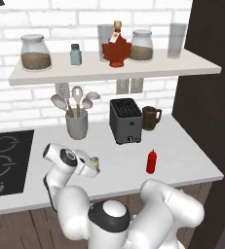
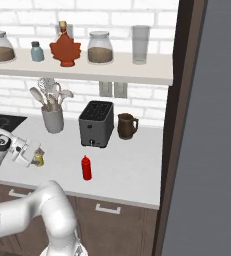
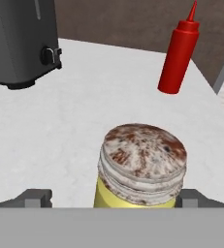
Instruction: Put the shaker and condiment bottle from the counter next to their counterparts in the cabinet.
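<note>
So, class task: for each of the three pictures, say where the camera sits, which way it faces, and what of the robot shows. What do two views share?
Left base view: behind the arm, left; faces the counter and cabinet; arm lower right.
Right base view: behind, right; same scene; arm lower left.
Hand view: on the hand, looking along the open gripper at the shaker.
Shared: condiment bottle, toaster.

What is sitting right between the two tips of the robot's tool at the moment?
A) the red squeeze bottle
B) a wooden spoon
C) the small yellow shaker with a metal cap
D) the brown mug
C: the hand view shows the shaker between the tips of the open tool, while the red squeeze bottle stands apart on the counter.
</note>
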Motion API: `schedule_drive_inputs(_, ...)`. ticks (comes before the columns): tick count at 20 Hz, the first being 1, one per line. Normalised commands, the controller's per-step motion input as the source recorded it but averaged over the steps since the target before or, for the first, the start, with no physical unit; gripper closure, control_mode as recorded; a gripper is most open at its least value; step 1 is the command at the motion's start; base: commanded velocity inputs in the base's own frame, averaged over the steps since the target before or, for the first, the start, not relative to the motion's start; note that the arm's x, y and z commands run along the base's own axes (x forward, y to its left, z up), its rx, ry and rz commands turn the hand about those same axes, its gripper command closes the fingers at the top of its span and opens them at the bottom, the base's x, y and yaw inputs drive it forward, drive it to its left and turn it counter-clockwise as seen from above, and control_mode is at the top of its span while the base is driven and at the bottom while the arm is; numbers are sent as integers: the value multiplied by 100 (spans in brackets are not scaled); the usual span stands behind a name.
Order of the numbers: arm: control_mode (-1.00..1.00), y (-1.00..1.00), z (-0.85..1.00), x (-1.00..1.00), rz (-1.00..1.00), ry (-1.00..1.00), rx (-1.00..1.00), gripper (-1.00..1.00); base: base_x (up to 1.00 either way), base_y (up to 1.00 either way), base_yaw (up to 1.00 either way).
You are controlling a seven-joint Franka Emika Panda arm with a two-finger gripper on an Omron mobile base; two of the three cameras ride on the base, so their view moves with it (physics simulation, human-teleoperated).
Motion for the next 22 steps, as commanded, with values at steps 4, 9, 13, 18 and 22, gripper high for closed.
schedule_drive_inputs(4,-100,3,-4,2,0,5,0,100,0,0,0)
schedule_drive_inputs(9,-100,3,8,0,3,0,0,100,0,0,0)
schedule_drive_inputs(13,-100,24,77,0,19,0,-4,100,0,0,0)
schedule_drive_inputs(18,-100,36,99,-4,23,-7,-15,100,0,0,0)
schedule_drive_inputs(22,-100,49,81,-20,24,-7,-14,100,0,0,0)
